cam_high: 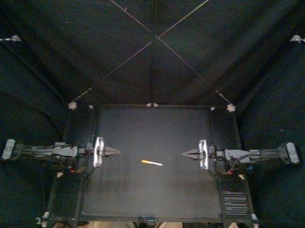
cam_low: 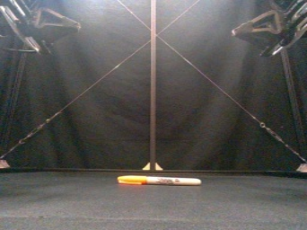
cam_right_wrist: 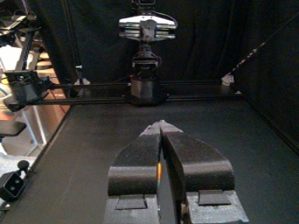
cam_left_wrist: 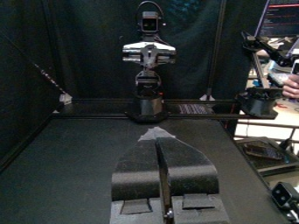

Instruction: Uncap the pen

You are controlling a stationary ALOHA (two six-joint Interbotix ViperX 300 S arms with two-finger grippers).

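Lying flat at the middle of the table (cam_high: 119, 200), the pen (cam_low: 160, 181) is judged light, stiff and smooth; the white barrel (cam_low: 180, 181) should be held by one gripper, the orange cap (cam_low: 129, 180) by the other. The left gripper (cam_left_wrist: 158, 131) and right gripper (cam_right_wrist: 160, 125) are pressed together, empty, apart from it.

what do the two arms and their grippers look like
The left arm and right arm are black and jointed. The left gripper and right gripper each have two broad dark grey jaws tapering to a point, under a white cross-plate.
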